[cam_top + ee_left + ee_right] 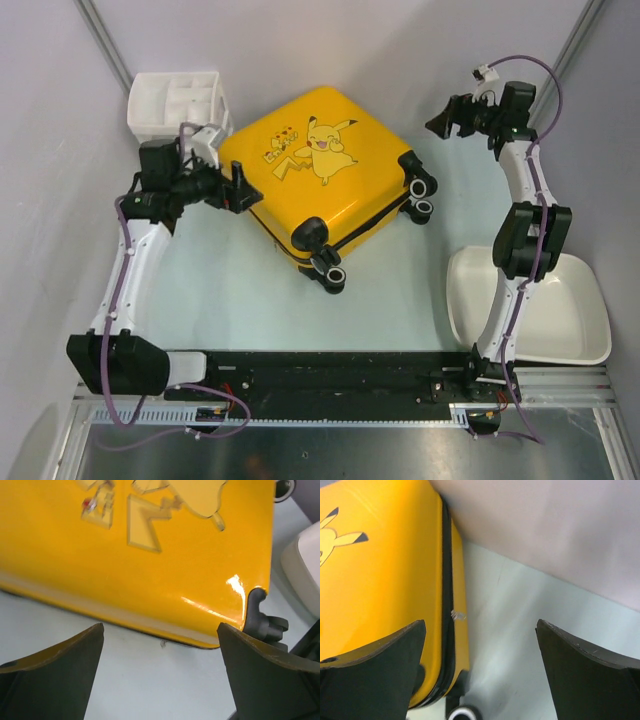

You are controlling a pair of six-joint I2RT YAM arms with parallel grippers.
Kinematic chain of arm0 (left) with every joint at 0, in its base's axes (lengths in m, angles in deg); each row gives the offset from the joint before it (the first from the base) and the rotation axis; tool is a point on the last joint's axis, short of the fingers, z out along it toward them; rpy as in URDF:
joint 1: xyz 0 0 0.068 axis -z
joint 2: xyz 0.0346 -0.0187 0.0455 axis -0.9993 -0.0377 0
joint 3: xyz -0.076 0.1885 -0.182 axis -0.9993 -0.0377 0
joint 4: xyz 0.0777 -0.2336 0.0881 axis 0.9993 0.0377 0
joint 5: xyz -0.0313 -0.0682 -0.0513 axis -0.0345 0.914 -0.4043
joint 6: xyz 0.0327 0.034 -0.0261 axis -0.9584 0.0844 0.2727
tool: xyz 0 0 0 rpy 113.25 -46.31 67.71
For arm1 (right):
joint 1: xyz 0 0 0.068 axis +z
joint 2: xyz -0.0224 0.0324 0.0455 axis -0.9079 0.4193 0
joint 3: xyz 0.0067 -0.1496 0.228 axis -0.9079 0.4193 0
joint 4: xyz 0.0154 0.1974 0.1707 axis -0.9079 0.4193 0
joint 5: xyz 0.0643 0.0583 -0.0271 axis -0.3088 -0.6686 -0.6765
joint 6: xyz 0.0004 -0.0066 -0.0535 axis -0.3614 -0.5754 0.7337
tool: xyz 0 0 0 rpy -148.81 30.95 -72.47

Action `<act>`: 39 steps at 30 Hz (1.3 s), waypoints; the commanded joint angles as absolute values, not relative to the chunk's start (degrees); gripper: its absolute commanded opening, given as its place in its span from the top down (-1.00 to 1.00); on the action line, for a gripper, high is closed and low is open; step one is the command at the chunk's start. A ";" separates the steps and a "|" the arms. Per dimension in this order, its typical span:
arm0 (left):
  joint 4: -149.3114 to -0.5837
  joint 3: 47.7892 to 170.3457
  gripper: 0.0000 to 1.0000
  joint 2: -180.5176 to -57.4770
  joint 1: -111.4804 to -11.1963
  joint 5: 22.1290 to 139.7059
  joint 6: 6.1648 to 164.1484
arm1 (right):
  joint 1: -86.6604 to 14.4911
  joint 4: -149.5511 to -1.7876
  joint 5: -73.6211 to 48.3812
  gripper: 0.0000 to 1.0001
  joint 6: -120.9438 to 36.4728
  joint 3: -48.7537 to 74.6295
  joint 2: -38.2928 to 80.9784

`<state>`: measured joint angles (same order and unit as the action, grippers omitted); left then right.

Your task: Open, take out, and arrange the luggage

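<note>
operator: where is the luggage [320, 185]?

spotter: flat on the desk [230, 300], about the middle, turned cornerwise, pikachu print facing up. its two shells meet along the black seam [447, 595], so it is shut. the wheels [331, 272] point toward the near and right sides.

operator: and the left fingers?

spotter: the left fingers [243, 188] are spread wide with nothing between them, just beside the luggage's left edge. from above i cannot tell whether they touch it. the left wrist view looks out between them at the yellow shell, its lower edge resting on the desk, with a black wheel mount [262, 622] at the right corner.

operator: right fingers?

spotter: the right fingers [442, 122] are spread wide too, and empty. they hang off the luggage's far right corner, apart from it. in the right wrist view the luggage's side fills the left, bare desk shows between the two tips, and a pale wall [560, 525] lies beyond.

operator: anything else on the desk?

spotter: a white drawer unit [175, 105] in the far left corner, just behind the left fingers and near the luggage's far left side. a white tub [570, 330] sits at the near right, well apart from the luggage.
</note>
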<state>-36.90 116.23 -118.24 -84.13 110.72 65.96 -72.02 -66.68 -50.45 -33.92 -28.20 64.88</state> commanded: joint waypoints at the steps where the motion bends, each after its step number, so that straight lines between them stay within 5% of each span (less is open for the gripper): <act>1: -42.87 109.00 -0.99 -112.94 -89.75 111.08 84.91 | -69.96 -47.11 -50.51 -0.97 -25.79 -29.13 57.54; 19: -59.83 93.85 -1.00 -114.34 -90.91 106.23 98.71 | -60.99 -22.57 -37.50 -0.89 1.23 -21.38 51.53; 23: -62.82 94.11 -0.96 -117.67 -90.74 107.19 100.21 | -61.17 -20.02 -39.87 -0.21 2.37 -20.06 50.66; 28: -68.69 95.78 -0.87 -123.74 -88.63 111.58 102.22 | -61.08 -18.96 -41.89 0.91 2.02 -13.39 46.54; 39: -72.67 110.27 -0.62 -141.47 -80.11 111.86 97.93 | -56.52 -17.55 -48.39 1.00 -4.65 4.36 31.85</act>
